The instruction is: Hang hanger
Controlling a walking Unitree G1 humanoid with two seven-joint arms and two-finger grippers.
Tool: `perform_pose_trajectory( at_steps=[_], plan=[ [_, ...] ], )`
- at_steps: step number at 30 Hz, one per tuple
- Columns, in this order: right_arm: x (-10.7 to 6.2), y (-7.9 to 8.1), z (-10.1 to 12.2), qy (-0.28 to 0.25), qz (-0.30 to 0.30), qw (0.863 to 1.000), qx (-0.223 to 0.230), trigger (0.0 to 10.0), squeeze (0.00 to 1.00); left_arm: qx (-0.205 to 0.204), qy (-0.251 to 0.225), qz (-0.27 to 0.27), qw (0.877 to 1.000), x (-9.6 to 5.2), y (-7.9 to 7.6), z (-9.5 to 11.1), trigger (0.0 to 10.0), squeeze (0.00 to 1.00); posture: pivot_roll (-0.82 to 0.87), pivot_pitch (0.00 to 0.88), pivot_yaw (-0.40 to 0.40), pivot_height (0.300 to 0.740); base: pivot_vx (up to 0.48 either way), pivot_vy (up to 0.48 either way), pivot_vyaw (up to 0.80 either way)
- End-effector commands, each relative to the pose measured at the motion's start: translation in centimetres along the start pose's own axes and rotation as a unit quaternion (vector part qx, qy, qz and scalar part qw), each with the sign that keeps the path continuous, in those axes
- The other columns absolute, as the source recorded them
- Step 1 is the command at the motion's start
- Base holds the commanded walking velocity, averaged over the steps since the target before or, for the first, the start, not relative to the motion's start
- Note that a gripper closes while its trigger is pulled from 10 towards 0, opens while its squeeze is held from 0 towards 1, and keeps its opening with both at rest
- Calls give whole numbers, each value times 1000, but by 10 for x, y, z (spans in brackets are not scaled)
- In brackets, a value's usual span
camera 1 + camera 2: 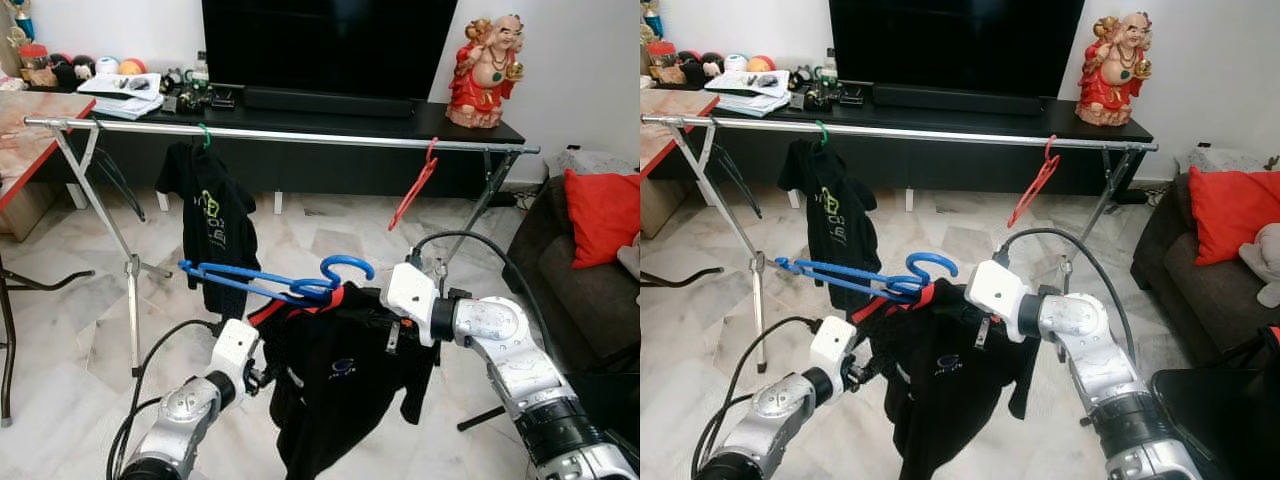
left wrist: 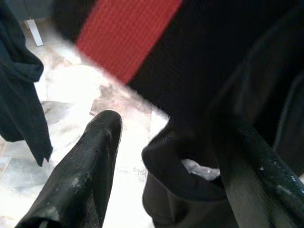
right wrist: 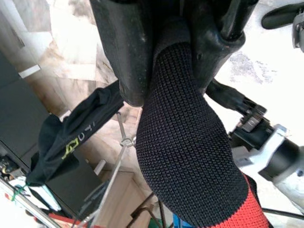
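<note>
2 grippers: both work at 1 black shirt (image 1: 340, 385) with red trim, held low in front of the rail (image 1: 300, 134).
Right gripper (image 3: 164, 61): clenched on a fold of the shirt's knit fabric, both fingers pressed against it.
Left gripper (image 2: 166, 156): fingers spread, 1 finger (image 2: 80, 175) clear of the cloth, the other at the shirt's edge; it looks released, not pinching.
Hanger (image 1: 280, 283): blue, lying tilted across the top of the shirt between the 2 grippers, hook (image 1: 347, 268) curling up beside the right gripper, well below the rail.
Rail: beyond both grippers; carries another black shirt (image 1: 213, 215) on a green hook and a bare red hanger (image 1: 415, 185).
Risk 1: only 1 gripper seems to hold cloth, so I judge the shirt could slide off the hanger as it rises.
Risk 2: the hook points sideways; lifted so, it may miss the rail or knock the red hanger.
Risk 3: the right arm's cable (image 1: 480, 245) loops near the rail leg and might snag.
Writing: small pale logo on the held shirt, yellow-green print on the hung shirt; neither is readable.
</note>
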State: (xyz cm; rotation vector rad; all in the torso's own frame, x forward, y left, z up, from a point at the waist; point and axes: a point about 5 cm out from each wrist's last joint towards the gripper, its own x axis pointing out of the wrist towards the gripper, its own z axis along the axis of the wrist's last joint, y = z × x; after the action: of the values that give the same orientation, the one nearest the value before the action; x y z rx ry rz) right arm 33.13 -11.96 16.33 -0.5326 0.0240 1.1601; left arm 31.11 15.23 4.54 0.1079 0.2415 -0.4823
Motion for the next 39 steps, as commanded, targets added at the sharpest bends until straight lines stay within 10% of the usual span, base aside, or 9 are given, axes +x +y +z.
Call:
perform_pose_trajectory(
  at_steps=[1,5,6,7,39],
  plan=[
    [-2,-2,11,-21,-3,1000,-10,0,0,-3,-10,3,1000,2,-1,3,10000,0,69,22,-108,740,0,0,0],
    [-2,-1,11,-20,-2,1000,-9,0,0,-6,-13,-2,1000,3,-2,3,9922,0,69,24,-110,740,0,0,0],
    [-2,-1,11,-20,-2,1000,-8,0,0,-7,-15,-5,1000,3,-2,3,3529,0,69,24,-110,740,0,0,0],
    [-2,0,11,-19,-1,1000,-8,0,0,-10,-17,-10,1000,3,-3,2,0,0,69,24,-110,740,0,0,0],
    [-4,-2,2,4,-16,1000,8,0,0,19,4,-86,996,2,-17,-6,0,0,77,34,-113,740,0,0,0]
  ],
)
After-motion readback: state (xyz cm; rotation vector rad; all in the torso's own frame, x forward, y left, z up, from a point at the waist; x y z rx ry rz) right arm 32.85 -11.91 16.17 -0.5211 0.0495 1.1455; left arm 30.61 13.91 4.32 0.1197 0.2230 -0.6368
